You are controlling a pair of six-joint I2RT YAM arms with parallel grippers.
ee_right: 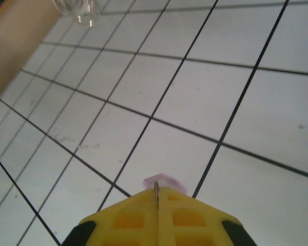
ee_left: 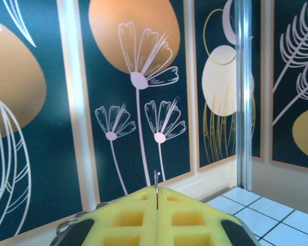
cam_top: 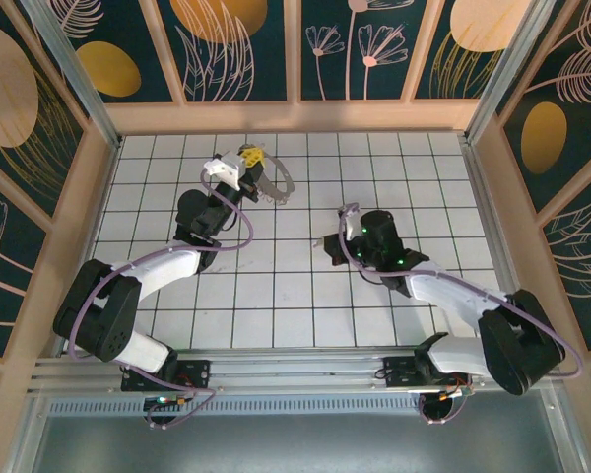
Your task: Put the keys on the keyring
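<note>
With the left gripper (cam_top: 250, 158) clamped on the thin, dark grey round keyring hoop (cam_top: 279, 187) and the right gripper (cam_top: 328, 241) pinching the tiny pale lilac key (ee_right: 164, 181), both were held apart, threading not yet done.

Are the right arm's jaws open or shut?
Shut. On the right gripper the yellow jaws meet with no gap, pinching the key, whose lilac end pokes out past their tips.

You will find no lettering, number, label or brand mark that can be read. The wall panels (cam_top: 236, 49) bear painted flowers, leaves and orange ovals, not writing; the tabletop (cam_top: 276, 315) bears a plain black grid.
</note>
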